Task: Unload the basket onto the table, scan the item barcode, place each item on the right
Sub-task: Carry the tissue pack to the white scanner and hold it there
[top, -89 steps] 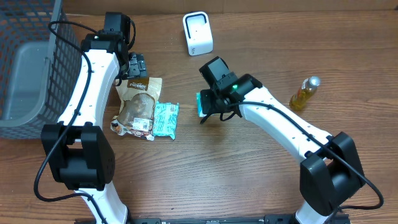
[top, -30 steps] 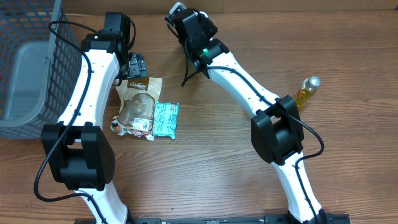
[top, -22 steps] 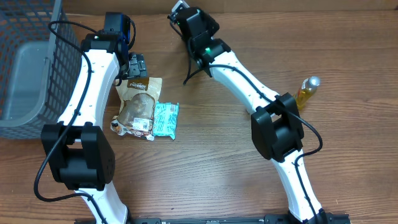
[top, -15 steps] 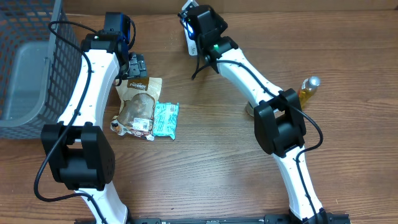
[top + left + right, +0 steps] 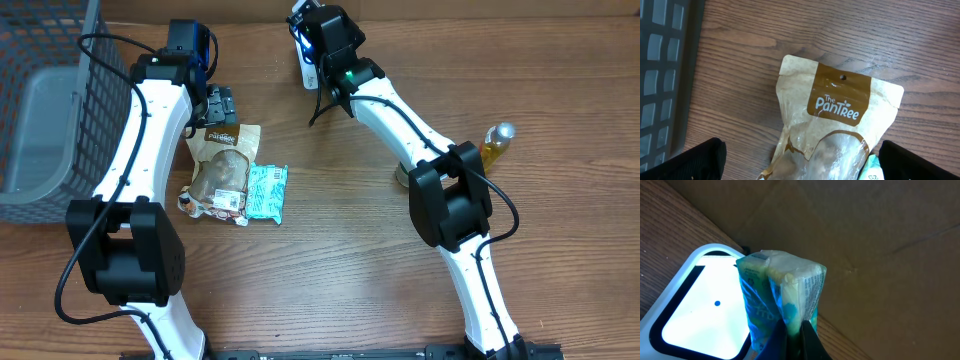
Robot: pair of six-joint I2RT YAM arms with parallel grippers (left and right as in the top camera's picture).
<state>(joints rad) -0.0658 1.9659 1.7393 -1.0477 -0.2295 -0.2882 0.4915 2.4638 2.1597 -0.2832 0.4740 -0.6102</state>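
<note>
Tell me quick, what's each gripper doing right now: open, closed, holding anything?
Left gripper: open, empty, above the brown pouch.
Right gripper: closed on the teal packet, at the scanner.

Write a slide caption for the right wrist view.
Right end effector holds a teal packet by the lit white scanner.

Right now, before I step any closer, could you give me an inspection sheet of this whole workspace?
Surface: wooden table, no spills seen.
Job's things: held teal packet up against the lit white scanner.
Clutter: brown pouch, second teal packet, bottle, plastic basket.
Jaws: right jaws shut on the held teal packet; left jaws wide open above the brown pouch.
Cables: black cable along the left arm; another hanging from the right wrist.
Surroundings: cardboard wall behind the scanner.
</note>
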